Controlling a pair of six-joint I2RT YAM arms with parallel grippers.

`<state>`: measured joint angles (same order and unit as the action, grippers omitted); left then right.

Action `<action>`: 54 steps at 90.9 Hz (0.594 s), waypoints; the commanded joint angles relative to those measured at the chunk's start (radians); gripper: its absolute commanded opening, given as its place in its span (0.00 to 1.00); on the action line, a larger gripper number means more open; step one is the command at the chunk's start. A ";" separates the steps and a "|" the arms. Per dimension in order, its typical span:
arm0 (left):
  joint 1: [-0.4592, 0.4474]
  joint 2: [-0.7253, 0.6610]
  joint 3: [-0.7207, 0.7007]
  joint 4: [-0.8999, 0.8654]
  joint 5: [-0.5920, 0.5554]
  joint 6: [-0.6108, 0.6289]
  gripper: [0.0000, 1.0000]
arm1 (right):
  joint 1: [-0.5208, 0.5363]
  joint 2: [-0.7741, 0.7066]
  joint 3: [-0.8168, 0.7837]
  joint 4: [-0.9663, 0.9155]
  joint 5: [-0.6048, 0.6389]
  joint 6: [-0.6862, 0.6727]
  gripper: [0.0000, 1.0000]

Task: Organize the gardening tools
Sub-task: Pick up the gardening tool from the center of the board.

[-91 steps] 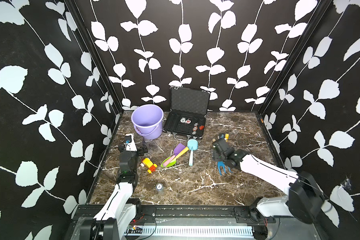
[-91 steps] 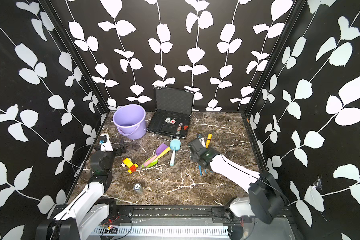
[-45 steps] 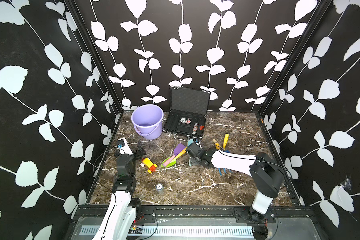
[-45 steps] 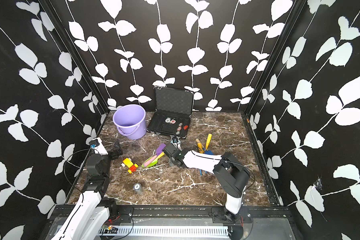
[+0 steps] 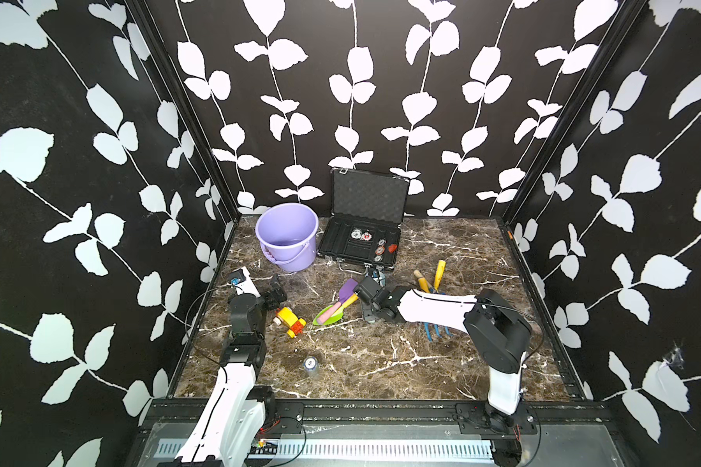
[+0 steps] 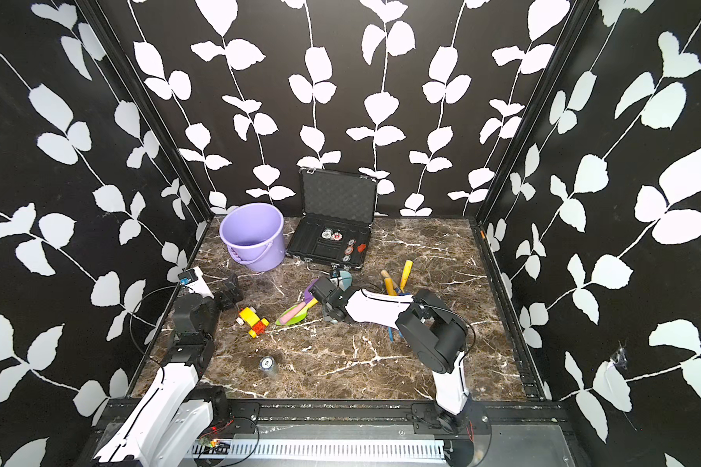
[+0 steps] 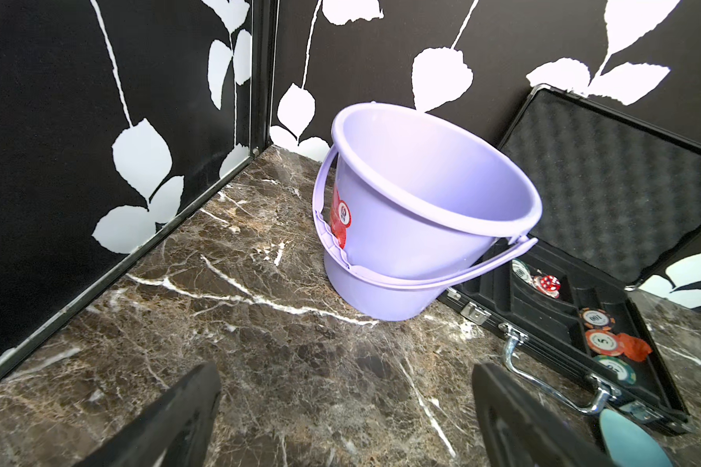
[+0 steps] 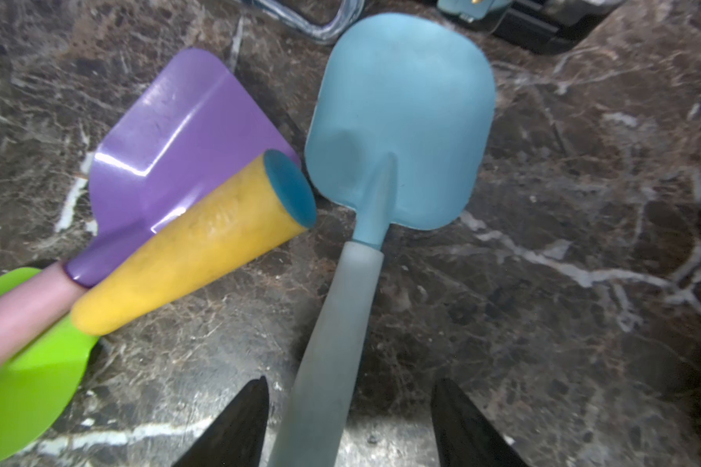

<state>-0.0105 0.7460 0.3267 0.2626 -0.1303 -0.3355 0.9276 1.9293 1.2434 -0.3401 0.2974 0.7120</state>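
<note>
The desk is pretty cluttered: a lilac bucket sits back left with an open black case of chips right next to it. A yellow-and-red toy truck and a little round tin are nearer the front. The light-blue trowel lies mid-desk, just in front of the case's chrome carry handle, rounded head toward the case and pale handle pointing away from it. It's got close neighbours. The green scoop has a yellow handle lying across the head of the purple trowel, with its blue-capped end just beside the light-blue head. The purple trowel's pink handle crosses over the green scoop. Compared with a second ago, the right arm has swung off the blue rake on the right side and come over to the middle. The rake now lies partly under the forearm with its prongs and yellow handle poking out, and the other yellow handle beside it is uncovered. The right gripper is low over the pale handle, fingers on either side with a gap showing on both, so it's partly spread and not pinching yet. The left gripper is spread wide with nothing in it, facing the bucket, still parked near the left wall.
</note>
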 commanded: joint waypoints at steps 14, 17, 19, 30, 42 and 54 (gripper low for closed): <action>-0.001 0.002 0.032 -0.010 0.014 -0.027 0.99 | 0.000 0.025 0.005 -0.006 -0.008 0.032 0.58; -0.002 0.005 0.035 -0.012 0.014 -0.028 0.99 | -0.001 0.024 -0.001 -0.005 -0.006 0.036 0.57; -0.002 0.006 0.036 -0.012 0.014 -0.029 0.99 | -0.001 0.022 -0.006 -0.002 -0.005 0.038 0.56; -0.002 0.029 0.048 -0.015 0.024 -0.041 0.99 | 0.000 0.019 -0.032 0.003 -0.011 0.048 0.49; -0.002 0.066 0.065 -0.004 0.056 -0.055 0.99 | -0.001 0.015 -0.058 0.005 -0.020 0.050 0.44; -0.001 0.099 0.075 0.026 0.104 -0.075 0.99 | -0.001 0.005 -0.094 0.015 -0.029 0.052 0.37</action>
<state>-0.0105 0.8303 0.3706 0.2539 -0.0776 -0.3851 0.9272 1.9396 1.1950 -0.3096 0.2768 0.7536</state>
